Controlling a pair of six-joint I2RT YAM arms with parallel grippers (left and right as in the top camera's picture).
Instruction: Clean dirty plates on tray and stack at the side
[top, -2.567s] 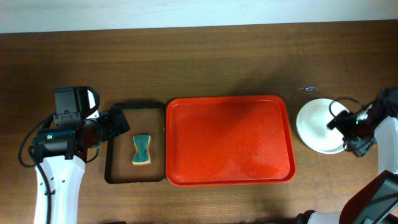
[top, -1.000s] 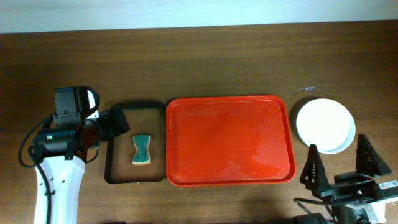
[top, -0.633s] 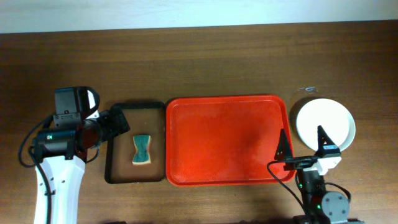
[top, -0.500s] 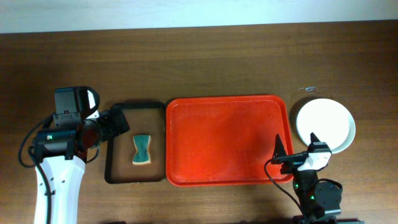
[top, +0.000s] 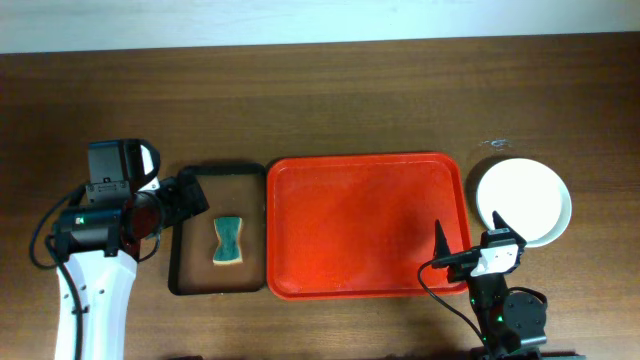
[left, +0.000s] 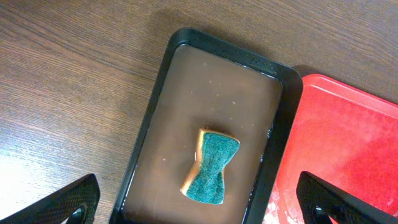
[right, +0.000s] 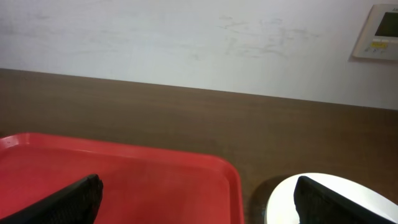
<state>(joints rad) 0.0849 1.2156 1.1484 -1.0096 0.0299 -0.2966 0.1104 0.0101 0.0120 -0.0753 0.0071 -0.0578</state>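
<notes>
The red tray (top: 368, 225) lies mid-table with no plate on it; it also shows in the right wrist view (right: 124, 174) and the left wrist view (left: 348, 155). A stack of plates with the white one on top (top: 524, 200) sits on the table right of the tray, also in the right wrist view (right: 329, 199). My right gripper (top: 470, 240) is open and empty, raised at the tray's front right corner, fingers wide apart (right: 196, 199). My left gripper (top: 190, 195) is open and empty above the small brown tray, fingertips at the frame's bottom corners (left: 199, 202).
A black-rimmed brown tray (top: 190, 265) left of the red tray holds a green-and-yellow sponge (top: 229, 241), also in the left wrist view (left: 211, 167). A white wall runs behind the table's far edge (right: 186, 37).
My right arm has swung from beside the plate stack at the right edge to the front, and now points at the tray's front right corner. The left arm has not moved.
</notes>
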